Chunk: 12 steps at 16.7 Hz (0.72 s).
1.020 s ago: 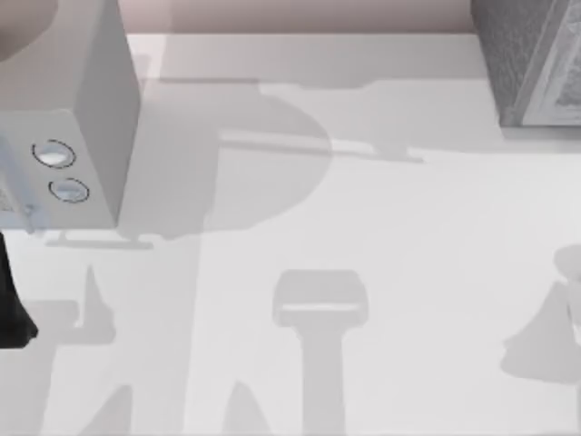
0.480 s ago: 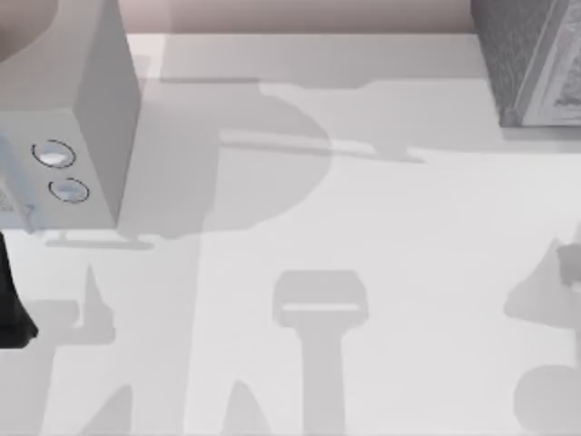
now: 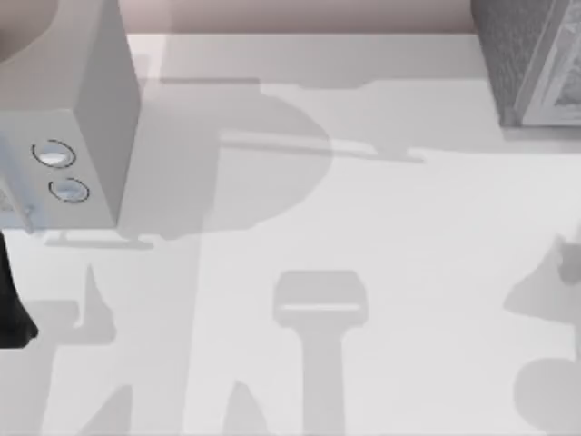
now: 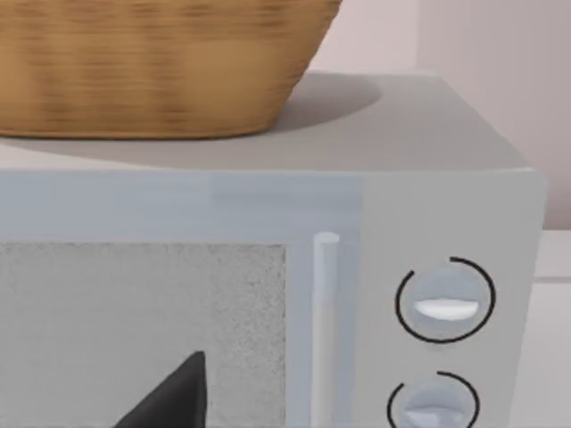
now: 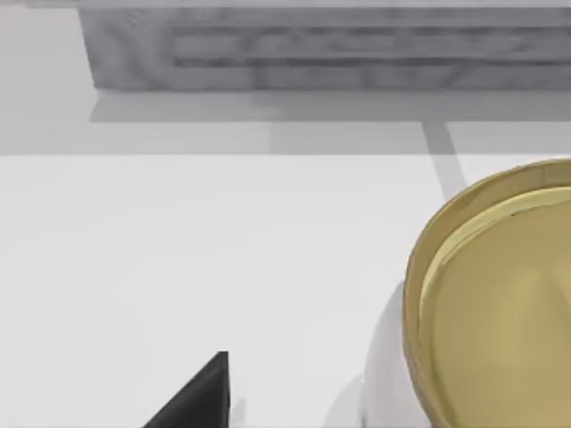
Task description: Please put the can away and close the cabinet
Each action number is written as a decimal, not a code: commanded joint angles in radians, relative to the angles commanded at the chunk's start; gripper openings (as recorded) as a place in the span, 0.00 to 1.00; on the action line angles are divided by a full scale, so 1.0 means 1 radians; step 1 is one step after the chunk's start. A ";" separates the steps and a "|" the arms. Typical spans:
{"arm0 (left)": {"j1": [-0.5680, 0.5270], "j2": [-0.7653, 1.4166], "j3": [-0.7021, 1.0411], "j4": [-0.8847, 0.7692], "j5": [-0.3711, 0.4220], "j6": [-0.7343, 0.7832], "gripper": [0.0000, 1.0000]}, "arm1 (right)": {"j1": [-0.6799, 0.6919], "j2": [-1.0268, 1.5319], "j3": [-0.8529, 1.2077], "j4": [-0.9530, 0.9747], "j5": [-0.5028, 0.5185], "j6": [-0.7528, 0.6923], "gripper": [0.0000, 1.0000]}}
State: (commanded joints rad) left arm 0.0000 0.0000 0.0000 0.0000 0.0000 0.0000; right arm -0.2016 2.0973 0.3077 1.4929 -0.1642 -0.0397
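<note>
Left arm (image 3: 11, 304) is showing at the table's left edge in the top view as a matte black mass. It is starting narrow and widening to a blunt, angled corner, and its surface is reading as flat, even black.

Left gripper (image 4: 174, 399) is showing in the left wrist view as a black wedge. One edge is running straight, the other is sloping, and the two are meeting in a sharp tip. A faint dark-grey sheen is lying along the slope.

Right gripper (image 5: 201, 397) is showing in the right wrist view as the same kind of black wedge, straight-edged on one side and pointed.
</note>
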 joint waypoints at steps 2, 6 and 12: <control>0.000 0.000 0.000 0.000 0.000 0.000 1.00 | 0.000 0.000 0.000 0.000 0.000 0.000 0.62; 0.000 0.000 0.000 0.000 0.000 0.000 1.00 | 0.000 0.000 0.000 0.000 0.000 0.000 0.32; 0.000 0.000 0.000 0.000 0.000 0.000 1.00 | 0.000 0.000 0.000 0.000 0.000 0.000 0.00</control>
State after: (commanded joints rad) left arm 0.0000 0.0000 0.0000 0.0000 0.0000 0.0000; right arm -0.2016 2.0973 0.3077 1.4929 -0.1642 -0.0397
